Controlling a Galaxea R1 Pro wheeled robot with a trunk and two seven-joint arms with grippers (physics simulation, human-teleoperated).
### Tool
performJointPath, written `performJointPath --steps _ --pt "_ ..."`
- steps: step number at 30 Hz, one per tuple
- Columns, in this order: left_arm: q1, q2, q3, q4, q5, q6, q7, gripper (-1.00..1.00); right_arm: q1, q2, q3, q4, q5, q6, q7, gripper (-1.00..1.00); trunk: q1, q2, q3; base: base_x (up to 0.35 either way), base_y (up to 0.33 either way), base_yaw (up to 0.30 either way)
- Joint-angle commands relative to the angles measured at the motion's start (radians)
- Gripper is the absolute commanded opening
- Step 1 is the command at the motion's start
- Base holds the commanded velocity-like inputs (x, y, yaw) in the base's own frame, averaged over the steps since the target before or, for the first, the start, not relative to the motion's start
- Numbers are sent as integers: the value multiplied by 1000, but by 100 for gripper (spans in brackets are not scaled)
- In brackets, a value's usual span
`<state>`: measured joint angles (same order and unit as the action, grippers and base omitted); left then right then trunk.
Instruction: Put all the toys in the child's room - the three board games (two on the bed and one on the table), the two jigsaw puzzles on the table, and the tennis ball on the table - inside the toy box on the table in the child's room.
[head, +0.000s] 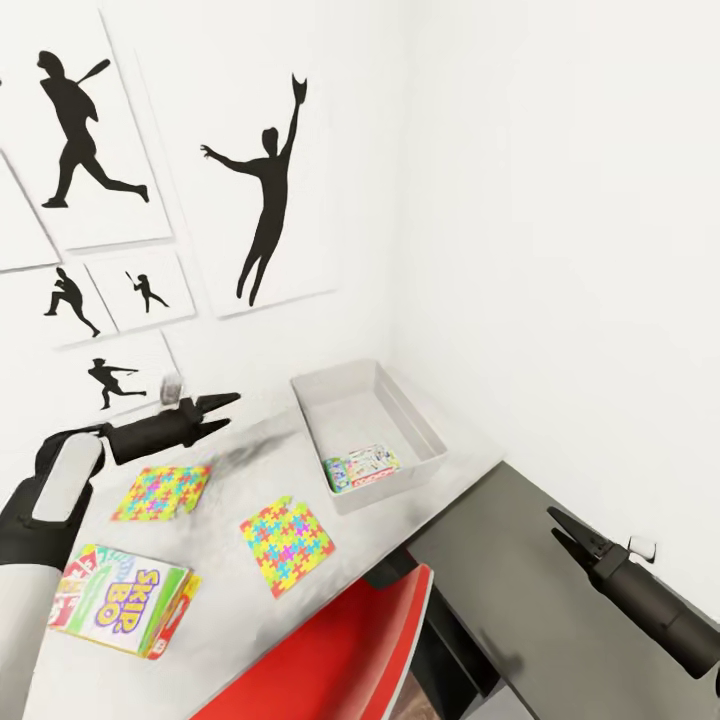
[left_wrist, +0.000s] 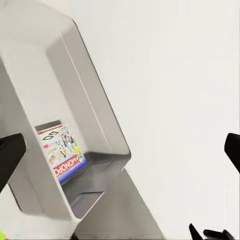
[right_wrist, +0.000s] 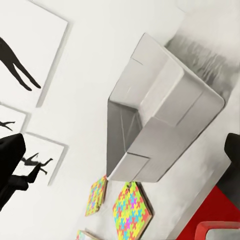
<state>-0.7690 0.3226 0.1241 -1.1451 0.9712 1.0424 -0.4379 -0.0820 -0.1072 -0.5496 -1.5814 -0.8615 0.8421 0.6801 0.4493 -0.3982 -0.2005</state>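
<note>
1. The toy box (head: 400, 395), a shallow light-grey bin with sloping sides, sits on the table (head: 250, 620) near the corner where two white walls meet.
2. One board game (head: 362, 467) lies inside the toy box at its near end, leaning against the near wall; the left wrist view shows the same box (left_wrist: 62, 152) with "MONOPOLY" lettering on its face.
3. Two jigsaw puzzles lie flat on the table outside the bin: the nearer jigsaw puzzle (head: 287, 545) sits just in front of the toy box, and the farther jigsaw puzzle (head: 162, 492) lies to its left, well apart from it.
4. A second board game (head: 120, 598), printed "SKIP-BO", rests on the table at the near left, beside the left forearm.
5. The left end effector (head: 222, 410) hovers above the table, left of the toy box and behind the farther puzzle, its fingers wide open and holding nothing.
6. The right end effector (head: 563, 528) hangs off the table's right end, above a lower dark-grey cabinet (head: 540, 600), fingers apart and empty.
7. A red chair (head: 340, 650) is tucked against the table's near edge.
8. Baseball silhouette pictures (head: 262, 170) hang on the wall behind the table.
</note>
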Motion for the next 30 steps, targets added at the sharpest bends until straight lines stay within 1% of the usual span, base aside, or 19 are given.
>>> performJointPath --steps 1,2,4,5,6,7,9,10,12,14,17,22,26,30 --pt "20 26 2 1 10 5 -29 100 -1 0 -1 0 -1 5 2 100 1 -2 0 0 0 -68" --pt "61 70 3 2 30 5 -72 100 -2 1 -1 0 -1 5 2 100 1 -2 1 0 0 -69" --pt "103 102 5 3 42 5 -116 100 -2 1 -1 0 -1 5 1 100 1 -2 4 0 0 -69" --pt "146 125 7 4 49 5 -158 100 -2 2 0 -1 -1 5 2 100 1 -2 6 0 0 -69" --pt "166 134 8 4 51 4 -177 100 -2 3 0 -1 -1 5 2 100 1 -2 7 0 0 -69" --pt "205 149 11 5 55 0 -206 100 -2 3 0 -1 -1 5 2 100 1 -2 9 0 0 -69" --pt "239 161 13 6 57 -4 -227 100 -2 3 -1 -1 -1 5 2 100 1 -2 12 0 0 -69" --pt "267 169 14 7 59 -7 -241 100 -3 3 -1 -1 -1 5 3 100 1 -2 14 0 0 -69" --pt "303 176 15 8 60 -11 -252 100 -3 3 -1 -2 -1 5 7 100 1 -2 17 0 0 -69" --pt "328 180 15 9 60 -14 -259 100 -4 4 0 -2 -1 5 15 100 1 -2 20 0 0 -69" --pt "344 182 18 10 61 -17 -265 100 -5 9 2 -2 0 4 23 100 1 -2 25 0 0 -68" --pt "354 182 20 18 63 -19 -269 100 -5 13 7 -3 2 3 28 100 1 -2 32 0 0 -31" --pt "356 183 23 21 66 -19 -276 100 -5 12 9 -2 2 -23 30 100 1 -2 39 0 0 -6" --pt "356 183 29 23 66 -18 -304 100 -5 13 20 -1 2 -49 29 100 1 -2 45 0 0 -2"
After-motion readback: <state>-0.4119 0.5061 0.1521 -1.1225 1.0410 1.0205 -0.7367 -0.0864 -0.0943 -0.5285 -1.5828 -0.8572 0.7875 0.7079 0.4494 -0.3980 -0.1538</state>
